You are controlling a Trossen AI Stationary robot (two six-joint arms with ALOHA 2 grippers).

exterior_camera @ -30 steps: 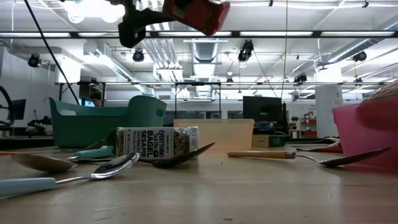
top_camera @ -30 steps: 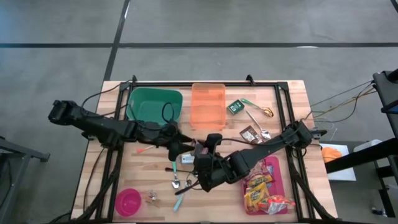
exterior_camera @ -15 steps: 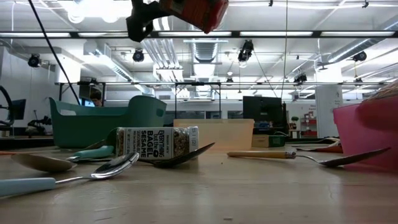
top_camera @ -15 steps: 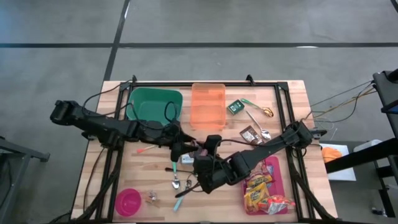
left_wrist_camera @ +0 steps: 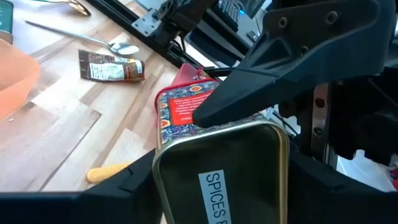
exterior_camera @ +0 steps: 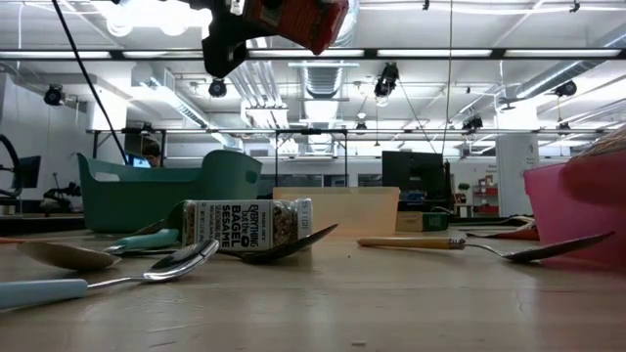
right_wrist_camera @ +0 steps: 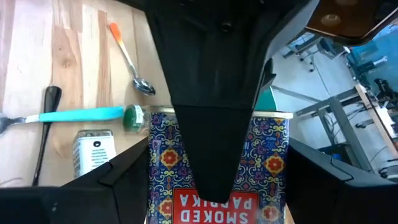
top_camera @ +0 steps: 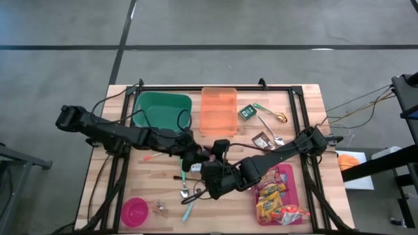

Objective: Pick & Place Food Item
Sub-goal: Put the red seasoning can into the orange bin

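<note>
A smoked paprika tin (right_wrist_camera: 273, 168), red and blue patterned with a red lid (left_wrist_camera: 217, 168), hangs high above the table's middle; the low view shows it at the top (exterior_camera: 298, 20). Both grippers are shut on it from opposite sides. My left gripper (top_camera: 196, 156) reaches in from the table's left, and my right gripper (top_camera: 212, 162) from the right. In the high view the two grippers hide most of the tin. My left gripper pinches the tin at its gold-rimmed base (left_wrist_camera: 163, 180), one finger on either side. One of its fingers (right_wrist_camera: 217, 124) lies flat along the printed face. It comes from the table's left, slanting slightly down. The tin is clear of the table. My right gripper has the tin between its two fingers, one on either long edge (right_wrist_camera: 155, 186), with the printed face toward its own camera. One of its fingers (left_wrist_camera: 267, 81) reaches along the patterned side. It comes from the table's right, slanting down.
A green bin (top_camera: 162, 109) and an orange bin (top_camera: 218, 109) stand at the far side. A pink tray (top_camera: 285, 175) with snack packets lies near right, a pink bowl (top_camera: 134, 210) near left. A bagel-sesame jar (exterior_camera: 245, 225) and several spoons lie under the grippers.
My left gripper has moved a little toward the table's right, up against my right gripper and the tin. In the low view the tin has tipped slightly and stays high above the table. My right arm has kept its place.
</note>
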